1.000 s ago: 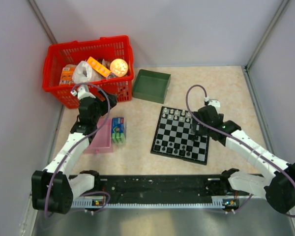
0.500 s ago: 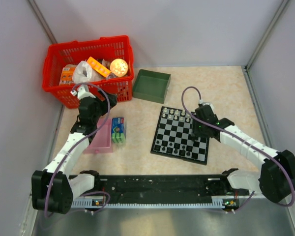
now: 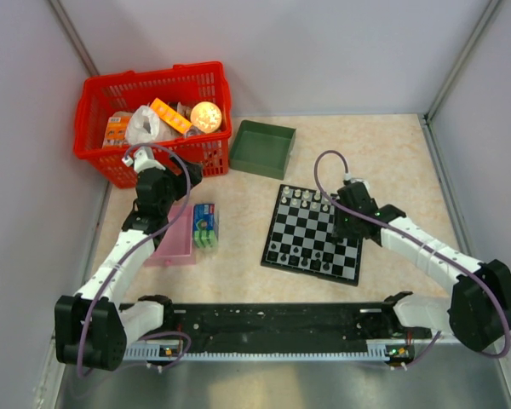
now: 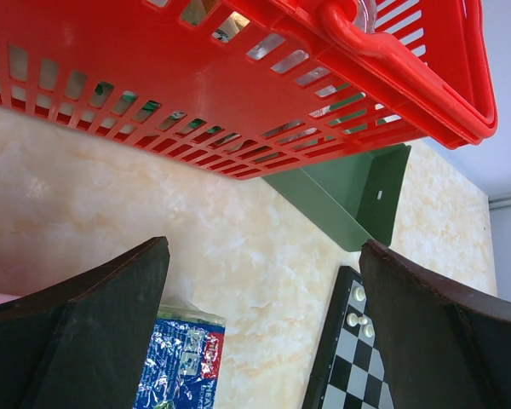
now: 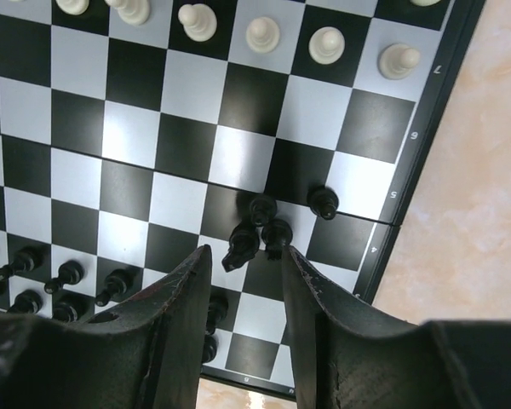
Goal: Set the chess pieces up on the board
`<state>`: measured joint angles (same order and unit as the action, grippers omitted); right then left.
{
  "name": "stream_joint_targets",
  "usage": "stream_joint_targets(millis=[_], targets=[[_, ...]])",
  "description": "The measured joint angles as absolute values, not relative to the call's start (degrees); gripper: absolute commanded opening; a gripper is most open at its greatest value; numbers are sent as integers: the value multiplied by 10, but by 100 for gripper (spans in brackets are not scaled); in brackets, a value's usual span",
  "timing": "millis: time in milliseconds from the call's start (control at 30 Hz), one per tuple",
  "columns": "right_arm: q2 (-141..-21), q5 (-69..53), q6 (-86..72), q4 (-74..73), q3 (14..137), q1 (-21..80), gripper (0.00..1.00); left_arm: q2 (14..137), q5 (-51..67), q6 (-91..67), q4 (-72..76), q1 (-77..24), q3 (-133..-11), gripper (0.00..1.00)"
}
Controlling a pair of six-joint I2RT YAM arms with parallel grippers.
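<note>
Beige marbled stone-look bench (image 3: 392,153) carries everything. A red slatted plastic basket (image 3: 209,158) full of mixed items fills the far left corner. The flat black-and-grey checkered chessboard (image 3: 302,234) lies right of the middle, nearer the near edge and turned slightly askew. A plain green square tray (image 3: 257,164) sits between the basket and the board, toward the far edge. A pink square tray (image 3: 175,251) lies near the left edge, with a blue-and-green packet (image 3: 205,226) just beside it.

The left end effector (image 4: 264,256) hangs near the basket, spread wide with nothing in it. The right end effector (image 5: 245,251) is over the board's right side, narrowed to a slim gap.

Of the tiny chess pieces, the white ones (image 5: 262,34) line the board's far edge and most black ones (image 5: 68,274) its near edge. A small black cluster (image 5: 277,232) stands at the right end effector's mouth, one piece between the tips. It is not clamped.
</note>
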<state>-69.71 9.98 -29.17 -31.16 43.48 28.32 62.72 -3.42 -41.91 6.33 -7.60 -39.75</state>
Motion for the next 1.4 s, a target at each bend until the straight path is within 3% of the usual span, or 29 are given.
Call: stream_joint_targets(millis=[367, 933, 1400], targets=[[-681, 152, -308, -322, 428, 280, 36, 627, -34, -419, 63, -76, -397, 99], [-680, 117, -301, -320, 428, 257, 33, 627, -34, -419, 63, -75, -397, 99], [-667, 64, -299, -324, 427, 297, 40, 623, -32, -421, 65, -75, -397, 99]])
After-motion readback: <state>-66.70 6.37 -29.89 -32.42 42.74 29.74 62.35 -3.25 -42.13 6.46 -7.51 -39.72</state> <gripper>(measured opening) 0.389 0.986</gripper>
